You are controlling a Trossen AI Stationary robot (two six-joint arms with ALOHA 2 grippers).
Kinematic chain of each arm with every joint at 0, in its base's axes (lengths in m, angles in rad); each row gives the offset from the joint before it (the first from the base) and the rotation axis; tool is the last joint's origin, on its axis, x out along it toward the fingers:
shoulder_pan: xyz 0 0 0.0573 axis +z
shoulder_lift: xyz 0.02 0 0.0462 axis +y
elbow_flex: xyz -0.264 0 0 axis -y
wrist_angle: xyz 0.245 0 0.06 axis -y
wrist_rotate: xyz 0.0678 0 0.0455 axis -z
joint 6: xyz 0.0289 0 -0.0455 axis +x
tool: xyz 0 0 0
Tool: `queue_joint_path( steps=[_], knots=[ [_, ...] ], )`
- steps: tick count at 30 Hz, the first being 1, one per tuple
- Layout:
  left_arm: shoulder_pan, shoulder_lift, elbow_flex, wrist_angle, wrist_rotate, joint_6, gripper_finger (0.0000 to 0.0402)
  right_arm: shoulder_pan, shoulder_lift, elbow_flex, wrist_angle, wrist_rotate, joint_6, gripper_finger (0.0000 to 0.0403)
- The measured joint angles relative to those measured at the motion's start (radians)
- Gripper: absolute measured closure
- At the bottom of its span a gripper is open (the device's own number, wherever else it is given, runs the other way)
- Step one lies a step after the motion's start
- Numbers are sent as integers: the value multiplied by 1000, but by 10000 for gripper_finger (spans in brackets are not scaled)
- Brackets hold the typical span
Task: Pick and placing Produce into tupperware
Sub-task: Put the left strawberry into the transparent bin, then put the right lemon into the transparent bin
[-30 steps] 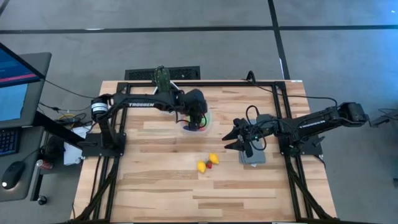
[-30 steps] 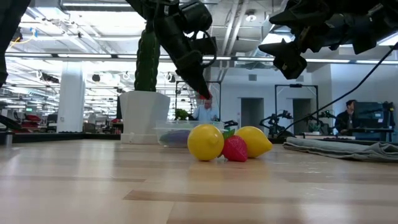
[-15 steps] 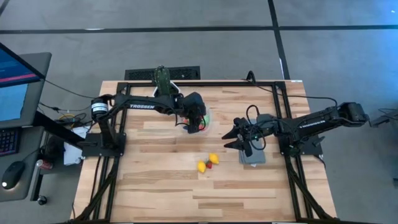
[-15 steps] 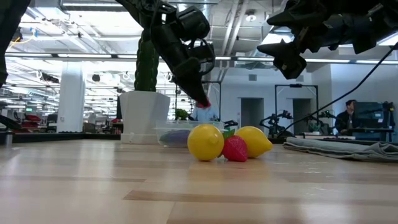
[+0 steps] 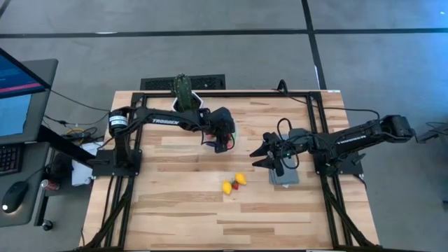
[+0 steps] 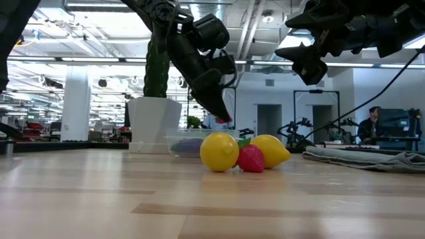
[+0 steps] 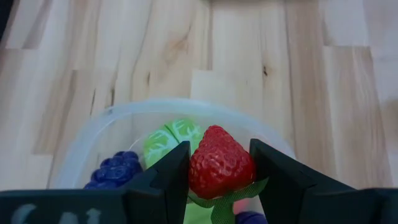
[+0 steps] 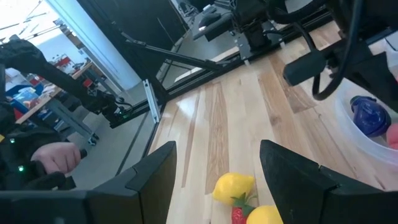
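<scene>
My left gripper [image 5: 222, 142] is shut on a red toy strawberry [image 7: 221, 167] just above the round clear container [image 7: 163, 107]. Green [image 7: 166, 140] and purple [image 7: 114, 171] toy pieces lie inside the container [image 5: 231, 133]. Two yellow lemons [image 5: 227, 187] [image 5: 241, 177] and a second red strawberry [image 6: 250, 160] rest together on the table, nearer the near edge. My right gripper [image 5: 269, 155] hangs open above the table, to the right of the container, holding nothing; it is seen too in the low view [image 6: 305, 61]. My left gripper pinches the strawberry between its two fingers [image 7: 169, 175], by the berry's sides [image 7: 198, 169]. The fingers slant down from above. The berry is lifted clear, with its pointed end away from the wrist and its green leaf [image 7: 225, 208] toward it.
A cactus [image 5: 182, 87] in a white pot [image 6: 154, 123] stands at the far edge behind the container. A grey folded cloth [image 5: 283, 176] lies under my right arm. There is open wood on the near half of the table [image 5: 175, 210]. A person sits in the room behind [image 6: 373, 119].
My left gripper has moved down toward the container, and a little toward the right, carrying the strawberry, and has stayed shut on it. My right arm has kept still.
</scene>
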Motion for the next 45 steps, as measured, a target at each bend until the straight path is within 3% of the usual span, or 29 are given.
queue_joint_path(
  steps=[15, 29, 37, 45],
  knots=[
    [1, 0, 0, -4, -8, -10, 253, -1, 0, 0, -1, 0, 0, 150],
    [2, 0, 2, -8, 37, -25, 182, -1, 0, 0, -1, 0, 30, 150],
    [-47, -9, 156, -227, 162, -49, 176, -15, 0, 19, 6, -1, 85, 150],
    [-196, -105, 224, -381, 120, -58, 177, -2, 0, 36, 1, -13, 135, 150]
  ],
)
